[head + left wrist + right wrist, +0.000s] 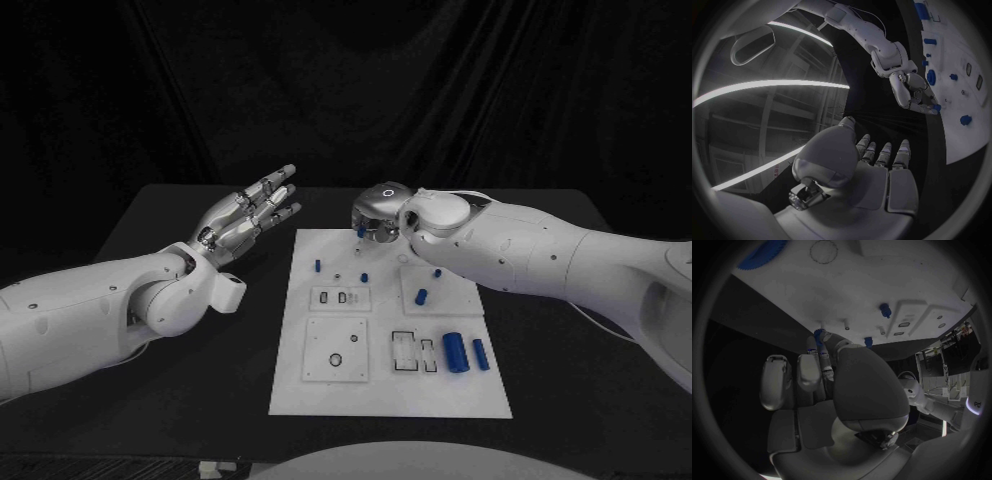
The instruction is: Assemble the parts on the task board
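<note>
The white task board (389,395) lies mid-table. My right hand (379,213) hovers over its far edge and pinches a small blue part (359,232) between thumb and a fingertip; the left wrist view has the same hand (912,91) and part (937,107), and so does the right wrist view, hand (839,390) and part (819,334) just above the board (898,275). My left hand (251,215) is raised left of the board's far corner, fingers spread, holding nothing. Blue pegs (319,266) (365,274) stand upright on the far part of the board.
Two blue cylinders (456,352) (480,354) lie at the board's near right, a shorter one (421,296) further back. Recessed slots (333,297) (336,360) sit on its left half. A blue gear (761,252) rests on the board. Black tabletop (173,240) surrounds it.
</note>
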Robot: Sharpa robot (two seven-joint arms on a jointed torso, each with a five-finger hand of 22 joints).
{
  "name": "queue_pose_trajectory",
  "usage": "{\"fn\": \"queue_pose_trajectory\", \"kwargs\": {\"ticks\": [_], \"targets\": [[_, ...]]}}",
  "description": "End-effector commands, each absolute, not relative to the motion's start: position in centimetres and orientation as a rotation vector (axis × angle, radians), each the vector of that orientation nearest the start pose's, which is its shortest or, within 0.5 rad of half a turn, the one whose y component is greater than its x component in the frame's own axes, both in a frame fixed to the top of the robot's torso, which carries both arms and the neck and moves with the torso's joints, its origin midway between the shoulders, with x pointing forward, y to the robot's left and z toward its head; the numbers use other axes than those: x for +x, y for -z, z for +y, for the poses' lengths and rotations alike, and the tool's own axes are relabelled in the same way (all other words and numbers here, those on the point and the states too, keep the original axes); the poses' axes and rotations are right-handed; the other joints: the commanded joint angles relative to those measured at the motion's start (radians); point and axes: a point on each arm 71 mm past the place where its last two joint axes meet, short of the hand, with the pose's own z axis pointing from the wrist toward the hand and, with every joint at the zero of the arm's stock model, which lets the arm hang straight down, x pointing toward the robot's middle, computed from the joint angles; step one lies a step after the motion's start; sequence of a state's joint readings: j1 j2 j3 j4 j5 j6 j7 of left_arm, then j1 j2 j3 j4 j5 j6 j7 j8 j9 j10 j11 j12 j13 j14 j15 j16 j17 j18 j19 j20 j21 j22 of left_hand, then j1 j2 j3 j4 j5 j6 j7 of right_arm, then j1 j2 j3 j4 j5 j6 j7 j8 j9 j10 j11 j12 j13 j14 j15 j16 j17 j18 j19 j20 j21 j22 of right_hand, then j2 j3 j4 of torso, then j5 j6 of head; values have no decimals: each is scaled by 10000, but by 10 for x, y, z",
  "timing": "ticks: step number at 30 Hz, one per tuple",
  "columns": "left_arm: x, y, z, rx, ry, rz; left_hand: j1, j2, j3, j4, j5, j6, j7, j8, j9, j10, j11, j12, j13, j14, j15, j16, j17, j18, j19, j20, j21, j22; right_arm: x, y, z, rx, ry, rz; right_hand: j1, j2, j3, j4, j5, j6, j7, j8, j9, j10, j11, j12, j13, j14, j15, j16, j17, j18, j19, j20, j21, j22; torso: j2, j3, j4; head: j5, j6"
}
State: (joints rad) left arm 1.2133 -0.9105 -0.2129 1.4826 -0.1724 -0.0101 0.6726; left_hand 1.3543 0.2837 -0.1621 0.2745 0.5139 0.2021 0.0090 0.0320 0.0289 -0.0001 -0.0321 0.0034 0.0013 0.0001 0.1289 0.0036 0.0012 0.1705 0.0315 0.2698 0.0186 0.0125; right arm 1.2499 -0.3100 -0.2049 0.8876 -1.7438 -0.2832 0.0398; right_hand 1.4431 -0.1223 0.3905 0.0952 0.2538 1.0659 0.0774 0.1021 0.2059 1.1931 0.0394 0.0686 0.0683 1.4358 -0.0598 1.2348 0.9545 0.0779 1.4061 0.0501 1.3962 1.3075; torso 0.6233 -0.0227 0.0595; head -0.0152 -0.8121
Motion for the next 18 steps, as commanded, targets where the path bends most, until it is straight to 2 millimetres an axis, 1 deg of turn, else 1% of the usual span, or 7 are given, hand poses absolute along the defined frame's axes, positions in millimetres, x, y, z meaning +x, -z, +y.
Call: {"fn": "queue_pose_trajectory", "kwargs": {"ticks": [1, 5, 8, 12, 15, 18], "targets": [[462, 212, 238, -7734, 17931, 14782, 109, 24, 72, -10, 48, 42, 8, 50, 16, 1, 62, -34, -13, -1, 100, -36, -12, 109, -26, 73, 44, 13, 559, 234, -90, -6643, -4258, 16033, -89, 1, 70, 0, 59, 46, 41, 26, 2, -29, 39, -37, 5, 14, 50, 31, -3, -154, 17, 63, 25, 430, 3, -7, 4, 2, -12], [462, 212, 237, -7731, 17953, 14800, 109, 24, 72, -10, 48, 42, 8, 50, 16, 1, 62, -34, -13, -1, 100, -36, -12, 109, -26, 73, 44, 13, 559, 234, -90, -6664, -4249, 16093, -89, 0, 71, 0, 60, 44, 40, 25, 3, -31, 39, -38, 5, 11, 51, 25, -14, -154, 17, 63, 25, 431, 4, -11, 12, -21, -35], [462, 212, 237, -7729, 17968, 14807, 109, 24, 72, -10, 48, 42, 8, 50, 16, 1, 62, -34, -13, -1, 100, -36, -12, 109, -26, 73, 44, 13, 559, 235, -90, -6667, -4211, 16177, -94, -6, 70, 0, 61, 39, 40, 20, 4, -37, 43, -42, 4, 10, 52, 24, -18, -154, 16, 64, 24, 431, -1, -5, 2, 1, -49], [462, 212, 237, -7728, 17972, 14813, 119, 32, 87, -12, 57, 41, 11, 49, 15, 1, 65, -34, -13, -1, 103, -36, -12, 108, -23, 76, 46, 14, 559, 236, -91, -6644, -4143, 16256, -97, -16, 78, -5, 72, 13, 39, 1, 5, -60, 54, -52, 0, 2, 58, 12, -39, -150, 5, 68, 13, 421, 7, -13, 27, -25, -61], [462, 212, 237, -7729, 17977, 14821, 119, 32, 87, -12, 57, 41, 11, 49, 15, 1, 65, -34, -13, -1, 103, -36, -12, 108, -23, 76, 46, 14, 559, 236, -92, -6607, -4100, 16268, -102, -23, 80, -6, 73, 1, 42, -9, 5, -76, 57, -58, -2, -10, 61, -11, -80, -143, -15, 71, -9, 397, 17, -5, -4, 1, -44], [462, 213, 237, -7729, 17977, 14827, 123, 36, 93, -14, 61, 39, 12, 49, 15, 1, 66, -34, -13, -1, 105, -36, -12, 108, -23, 77, 45, 13, 559, 236, -93, -6581, -4074, 16265, -105, -27, 82, -6, 75, -7, 44, -15, 6, -87, 61, -61, -4, -11, 64, -7, -72, -144, -13, 73, -6, 402, 8, -9, 19, -12, -51]]}}
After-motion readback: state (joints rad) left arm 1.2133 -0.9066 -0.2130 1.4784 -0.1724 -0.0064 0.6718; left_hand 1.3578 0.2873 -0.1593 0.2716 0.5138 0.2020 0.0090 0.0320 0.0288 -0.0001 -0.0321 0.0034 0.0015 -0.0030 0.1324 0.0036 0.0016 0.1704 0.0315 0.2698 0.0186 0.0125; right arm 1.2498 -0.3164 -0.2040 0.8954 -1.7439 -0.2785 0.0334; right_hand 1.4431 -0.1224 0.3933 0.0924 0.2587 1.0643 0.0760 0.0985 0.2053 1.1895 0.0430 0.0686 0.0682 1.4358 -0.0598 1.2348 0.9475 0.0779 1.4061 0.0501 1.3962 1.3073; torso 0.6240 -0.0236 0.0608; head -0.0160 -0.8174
